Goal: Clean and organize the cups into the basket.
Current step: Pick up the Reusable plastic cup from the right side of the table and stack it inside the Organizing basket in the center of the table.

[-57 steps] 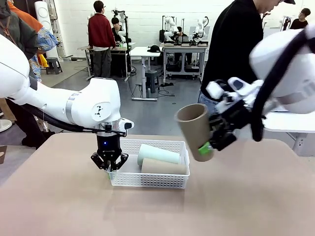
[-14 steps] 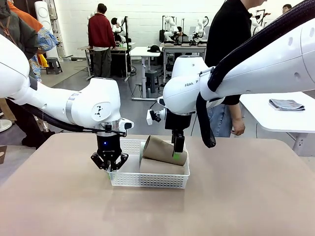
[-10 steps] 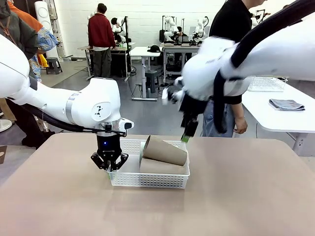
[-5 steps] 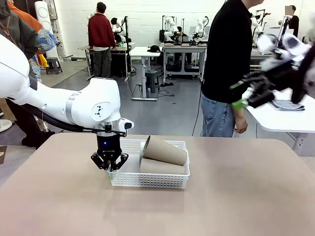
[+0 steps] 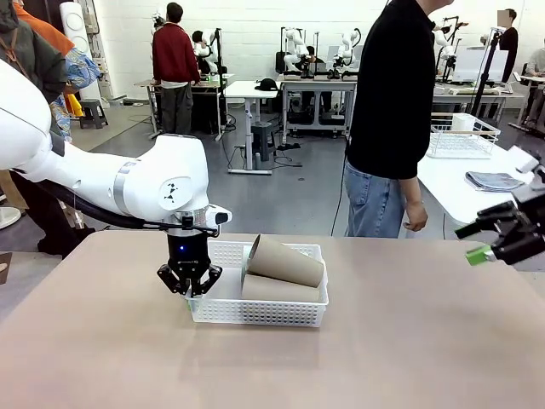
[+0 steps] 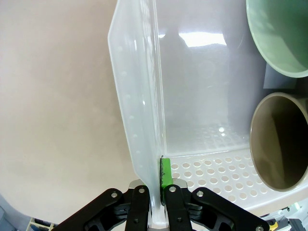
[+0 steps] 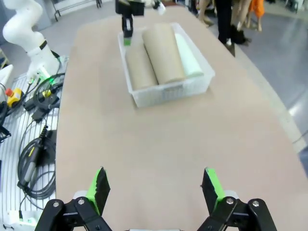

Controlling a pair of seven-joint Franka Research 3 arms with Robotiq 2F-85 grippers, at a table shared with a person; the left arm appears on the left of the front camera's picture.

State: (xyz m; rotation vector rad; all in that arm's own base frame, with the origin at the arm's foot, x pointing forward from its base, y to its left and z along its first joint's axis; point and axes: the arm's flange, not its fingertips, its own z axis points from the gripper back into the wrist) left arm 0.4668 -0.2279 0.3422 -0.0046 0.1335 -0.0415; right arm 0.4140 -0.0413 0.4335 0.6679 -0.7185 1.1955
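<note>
So the white basket sits center-left of the frame on the worktop, with all three cups lying in it: a tan cup on top, another tan one and the mint cup beside it. Left gripper has its jaws pinched on the basket's end wall. Right gripper hangs at the right edge, jaws spread wide, empty.
</note>
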